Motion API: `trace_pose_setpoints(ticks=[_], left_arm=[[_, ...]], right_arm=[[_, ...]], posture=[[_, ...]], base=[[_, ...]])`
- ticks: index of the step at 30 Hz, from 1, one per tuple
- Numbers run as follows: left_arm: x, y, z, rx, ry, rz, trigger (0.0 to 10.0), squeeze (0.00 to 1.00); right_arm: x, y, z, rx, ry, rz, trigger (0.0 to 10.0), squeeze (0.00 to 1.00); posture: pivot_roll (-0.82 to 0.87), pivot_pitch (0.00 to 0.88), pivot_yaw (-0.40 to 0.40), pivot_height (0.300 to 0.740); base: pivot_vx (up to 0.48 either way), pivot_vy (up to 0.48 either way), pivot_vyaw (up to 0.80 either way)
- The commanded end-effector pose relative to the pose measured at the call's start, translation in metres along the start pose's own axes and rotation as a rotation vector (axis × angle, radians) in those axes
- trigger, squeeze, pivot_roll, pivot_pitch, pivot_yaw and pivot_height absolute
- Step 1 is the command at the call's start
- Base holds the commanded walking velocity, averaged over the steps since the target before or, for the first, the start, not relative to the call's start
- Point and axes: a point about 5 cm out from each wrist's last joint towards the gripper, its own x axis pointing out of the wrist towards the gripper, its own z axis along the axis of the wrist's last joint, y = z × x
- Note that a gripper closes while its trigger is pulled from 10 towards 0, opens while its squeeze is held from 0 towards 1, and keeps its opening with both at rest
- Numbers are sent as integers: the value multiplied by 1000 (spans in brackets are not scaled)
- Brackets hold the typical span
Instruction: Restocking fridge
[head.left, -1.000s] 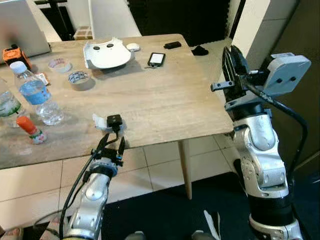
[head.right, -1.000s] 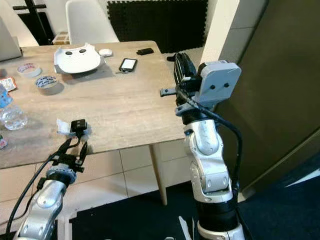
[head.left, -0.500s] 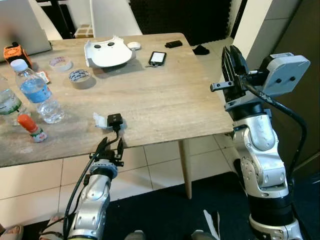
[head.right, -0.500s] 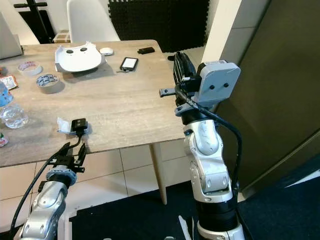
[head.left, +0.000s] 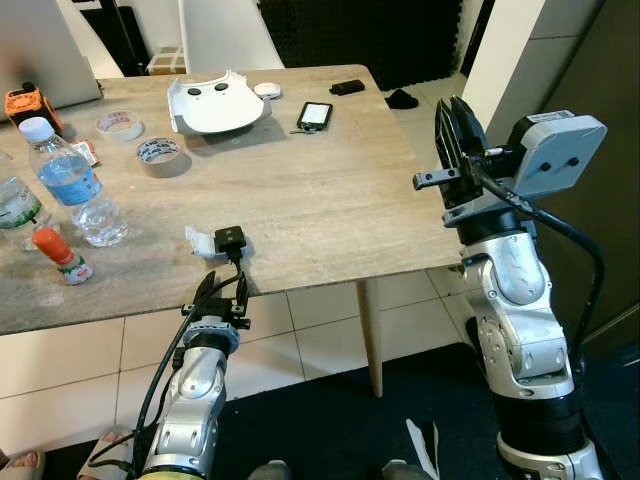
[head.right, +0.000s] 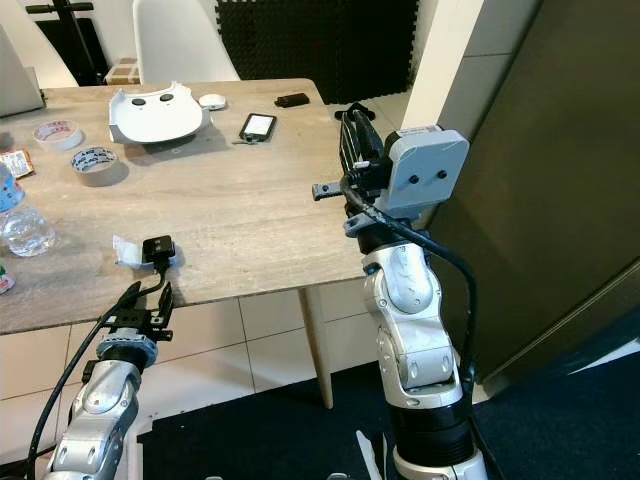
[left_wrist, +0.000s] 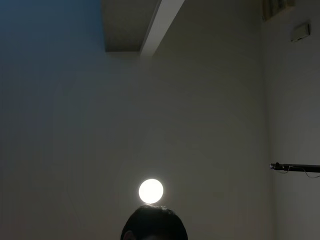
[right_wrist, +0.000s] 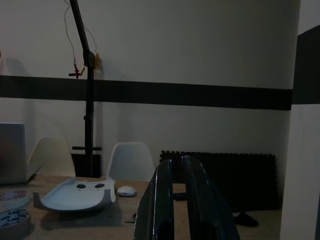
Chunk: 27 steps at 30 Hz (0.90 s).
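The right arm stands bent at the elbow at the right of the frame, forearm raised, so that the right end effector (head.left: 452, 122) points up and away over the right edge of the wooden worktop (head.left: 300, 190); its two black fingers (right_wrist: 192, 200) lie close together with only a thin slit between them, gripping nothing. The left arm hangs low at the lower left, below the worktop's near edge, with the left end effector (head.left: 222, 293) pointing up toward a small black device (head.left: 230, 240) that sits on the edge; its fingers are parted. The task's goods stand at the far left of the frame: a water bottle (head.left: 72, 192) with a blue label, and just before it a small bottle (head.left: 60, 255) with an orange cap.
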Motion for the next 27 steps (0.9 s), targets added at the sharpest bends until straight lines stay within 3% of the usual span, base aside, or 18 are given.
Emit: trace_pose_setpoints(ticks=[1,27], left_arm=[[-13,-3,-33,-5,163,0,10000,0],[-17,1,-44,36,187,18,10000,0]], right_arm=[[-3,-1,-8,0,38,-6,10000,0],[-3,2,-12,-1,46,3,10000,0]], posture=[[24,107,-60,740],[34,95,-55,740]], base=[[0,0,0],[0,0,0]])
